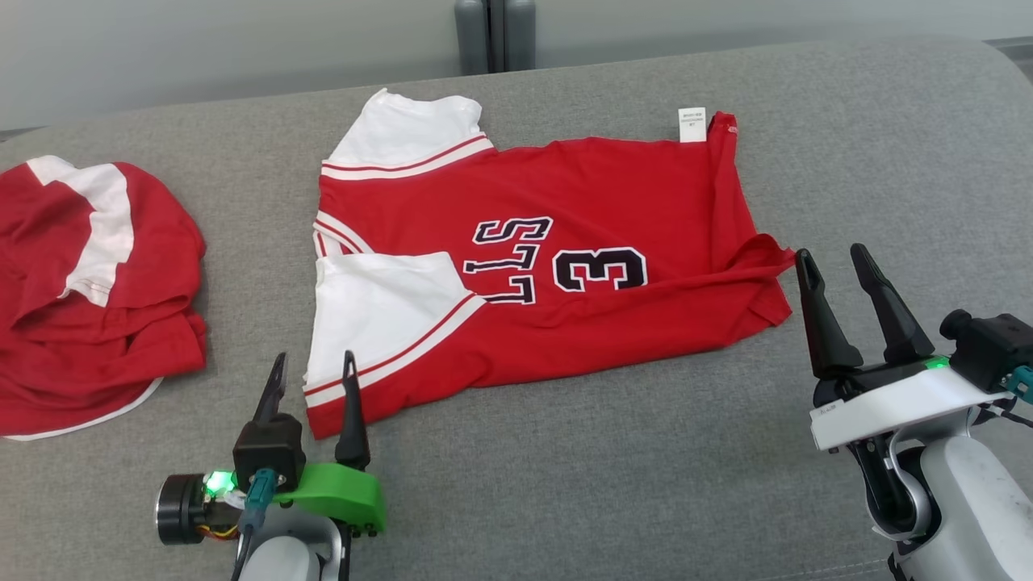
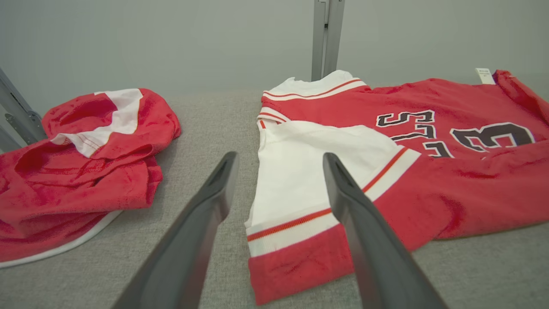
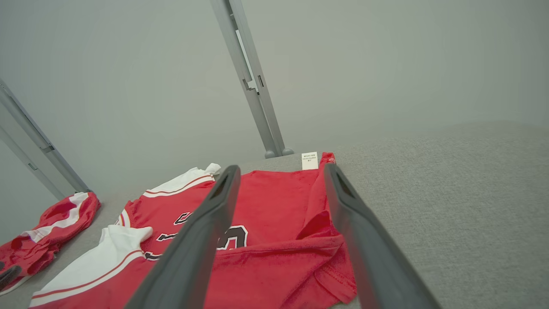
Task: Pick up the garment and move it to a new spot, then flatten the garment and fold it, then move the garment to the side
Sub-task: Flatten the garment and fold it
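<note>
Our left hand [image 1: 315, 355], fingers spread and empty, hovers at the white sleeve corner of the jersey [image 1: 565, 210]. Our right hand [image 1: 830, 252], equally released, sits just beside the hem. The jersey lies part-folded in the middle of the bench [image 1: 565, 500], with a second red pile [image 1: 89, 282] at the left edge. We judge the fold goes best if both hands pinch the near corners together and lift evenly.
</note>
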Available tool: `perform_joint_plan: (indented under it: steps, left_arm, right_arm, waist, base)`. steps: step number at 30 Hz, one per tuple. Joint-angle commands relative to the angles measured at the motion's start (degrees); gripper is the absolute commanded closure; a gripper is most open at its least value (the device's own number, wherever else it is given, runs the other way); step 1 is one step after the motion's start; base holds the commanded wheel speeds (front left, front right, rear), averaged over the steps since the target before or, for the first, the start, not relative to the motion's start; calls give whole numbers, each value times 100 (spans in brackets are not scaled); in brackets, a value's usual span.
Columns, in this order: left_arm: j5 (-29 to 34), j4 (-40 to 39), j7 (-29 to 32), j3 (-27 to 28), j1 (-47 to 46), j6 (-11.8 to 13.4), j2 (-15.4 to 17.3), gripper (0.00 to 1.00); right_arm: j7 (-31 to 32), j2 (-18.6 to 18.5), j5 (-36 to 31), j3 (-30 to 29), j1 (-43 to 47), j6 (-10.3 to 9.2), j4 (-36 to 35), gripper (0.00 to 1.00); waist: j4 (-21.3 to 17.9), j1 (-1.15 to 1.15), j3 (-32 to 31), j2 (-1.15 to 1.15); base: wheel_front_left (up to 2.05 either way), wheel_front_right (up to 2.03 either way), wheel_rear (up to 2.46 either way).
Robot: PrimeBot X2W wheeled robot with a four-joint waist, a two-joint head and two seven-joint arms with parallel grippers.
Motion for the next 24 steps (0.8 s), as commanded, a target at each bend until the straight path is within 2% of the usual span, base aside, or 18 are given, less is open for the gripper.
perform_joint_plan:
  steps: [1, 11, 13, 14, 15, 16, 24]
  left_arm:
    - [37, 254, -1, 79, -127, 75, 21, 0]
    - [99, 1948, 4, 114, -575, 333, 17, 0]
    - [113, 2164, 6, 68, -641, 287, 12, 0]
    - [103, 2360, 11, 1, -699, 179, 5, 4]
    - [77, 2418, 12, -18, -737, 126, 1, 56]
    - [52, 2426, 13, -27, -773, 85, -4, 100]
    - [158, 1401, 0, -23, -799, 153, -20, 100]
  right_arm:
    - [-16, -27, -10, -5, -16, 0, -33, 0]
    - [-16, -55, 40, 24, -24, 0, -31, 0]
    - [-16, -61, 22, 33, -17, 0, 2, 0]
    - [-16, -69, -16, 28, -5, 0, 84, 0]
    - [-16, -74, -42, 15, -2, 0, 141, 0]
    - [-16, -72, -69, -16, 3, 0, 234, 0]
    - [-16, -23, -226, -74, -265, 0, 1296, 0]
  waist:
    - [-80, 0, 34, 0]
    - [-255, 0, 112, 0]
    - [-271, 0, 128, 0]
    - [-271, 0, 141, 0]
    - [-265, 0, 144, 0]
    - [-249, 0, 147, 0]
    - [31, 0, 195, 0]
  base:
    - [0, 0, 0]
    - [0, 0, 0]
    - [0, 0, 0]
    - [0, 0, 0]
    - [0, 0, 0]
    - [0, 0, 0]
    - [0, 0, 0]
